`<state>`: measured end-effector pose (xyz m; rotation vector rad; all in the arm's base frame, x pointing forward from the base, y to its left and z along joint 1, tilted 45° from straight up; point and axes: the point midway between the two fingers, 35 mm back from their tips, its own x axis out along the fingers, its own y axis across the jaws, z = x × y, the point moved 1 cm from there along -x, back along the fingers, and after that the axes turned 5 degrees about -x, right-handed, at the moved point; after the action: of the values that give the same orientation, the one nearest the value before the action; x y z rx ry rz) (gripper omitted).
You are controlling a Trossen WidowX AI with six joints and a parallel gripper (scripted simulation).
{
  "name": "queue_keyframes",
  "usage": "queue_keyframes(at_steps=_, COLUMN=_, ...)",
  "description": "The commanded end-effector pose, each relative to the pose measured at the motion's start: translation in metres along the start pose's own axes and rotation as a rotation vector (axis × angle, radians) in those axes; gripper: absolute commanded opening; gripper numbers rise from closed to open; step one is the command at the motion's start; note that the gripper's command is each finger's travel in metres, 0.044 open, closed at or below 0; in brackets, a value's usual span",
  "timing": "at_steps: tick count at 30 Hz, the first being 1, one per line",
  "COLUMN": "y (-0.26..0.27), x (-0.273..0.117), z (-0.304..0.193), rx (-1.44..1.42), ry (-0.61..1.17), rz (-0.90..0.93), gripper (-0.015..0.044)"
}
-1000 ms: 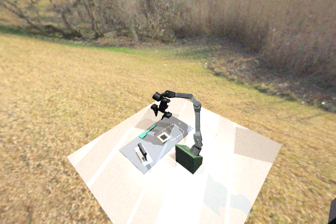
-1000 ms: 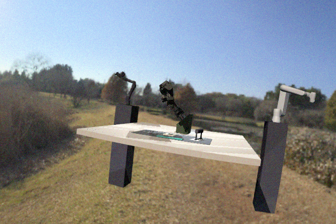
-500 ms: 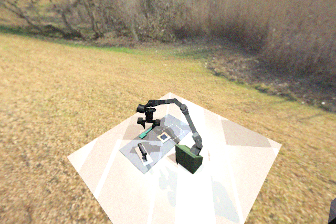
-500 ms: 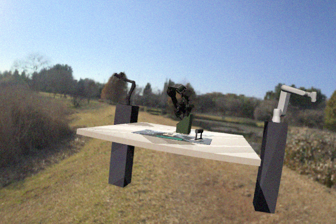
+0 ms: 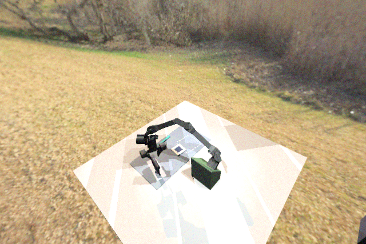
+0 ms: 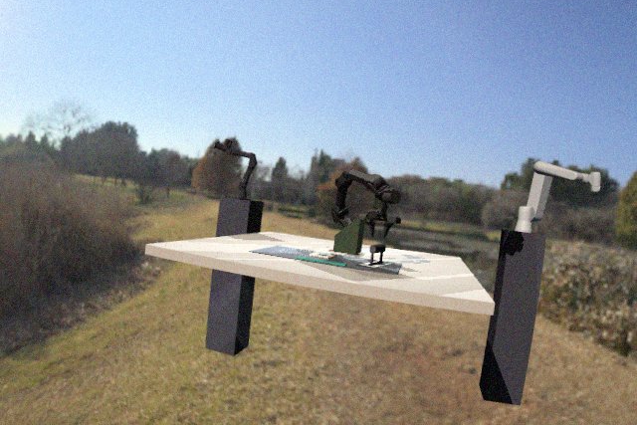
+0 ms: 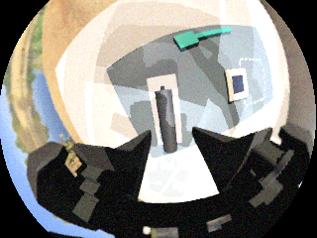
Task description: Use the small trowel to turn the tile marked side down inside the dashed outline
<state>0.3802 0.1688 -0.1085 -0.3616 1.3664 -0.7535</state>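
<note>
One open gripper (image 5: 158,153) (image 6: 386,223) (image 7: 172,131), two tools (one green (image 5: 165,139) (image 6: 321,260) (image 7: 186,40)).

The mat (image 5: 175,167) (image 6: 272,251) (image 7: 198,116) lies on the table (image 5: 251,194) (image 6: 447,290) (image 7: 84,94), beside the arm's base block (image 5: 203,171) (image 6: 349,238). In the wrist view, the tile (image 5: 178,149) (image 6: 322,254) (image 7: 237,84) lies on the mat at the left side of the dashed outline (image 5: 196,148) (image 7: 254,59); the small trowel (image 5: 165,139) (image 6: 321,260) (image 7: 187,40) lies above and left of the tile, and the handled plate (image 5: 154,163) (image 6: 377,248) (image 7: 168,119) lies below the trowel and left of the tile, well apart from it.

black jointed arm (image 5: 201,139) (image 6: 340,199) (with dark, wedge-shaped fingers).
</note>
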Motion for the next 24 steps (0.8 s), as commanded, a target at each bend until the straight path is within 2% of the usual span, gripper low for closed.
queue_keyframes(at_steps=1, y=0.011, x=0.012, z=-0.011, rx=-0.07, ry=-0.001, rz=-0.03, gripper=0.027)
queue_keyframes(at_steps=24, y=0.011, x=0.044, z=-0.009, rx=-0.07, ry=-0.002, rz=-0.031, gripper=0.027)
